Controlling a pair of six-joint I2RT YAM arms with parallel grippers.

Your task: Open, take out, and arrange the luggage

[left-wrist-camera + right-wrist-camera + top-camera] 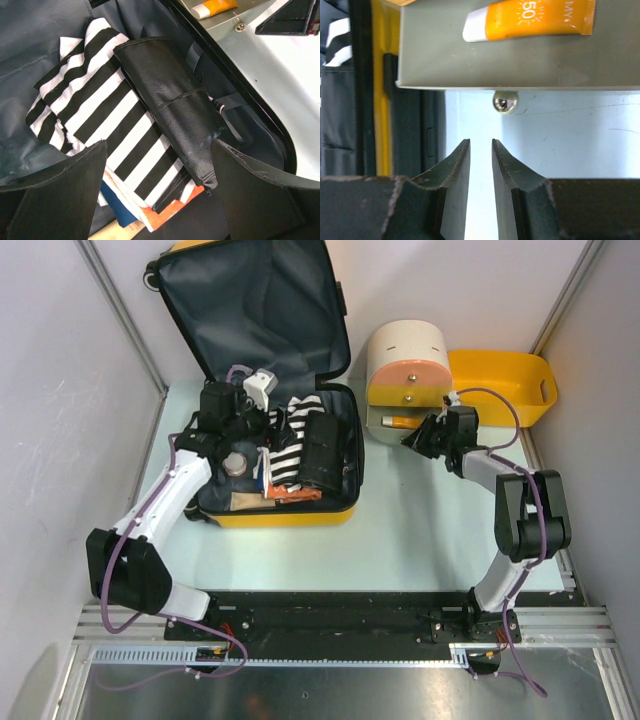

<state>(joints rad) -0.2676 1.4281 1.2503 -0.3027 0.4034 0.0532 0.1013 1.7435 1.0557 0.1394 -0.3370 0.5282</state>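
The yellow luggage (290,515) lies open on the table, its lid (250,300) propped against the back wall and its dark lining (30,50) showing. Inside lie a black-and-white striped cloth (100,110), a black leather pouch (170,95) and an orange-edged flat item (172,210). My left gripper (250,425) hovers over them, open (157,150), touching nothing. My right gripper (415,438) is outside the case by the round box's drawer (520,60). Its jaws (481,145) stand a narrow gap apart, empty, just short of the metal knob (505,101).
The cream-and-pink drum box (405,365) stands right of the case. Its pulled-out drawer holds an orange sunscreen tube (535,20). A yellow basket (500,385) sits at the back right corner. Grey walls close in on both sides.
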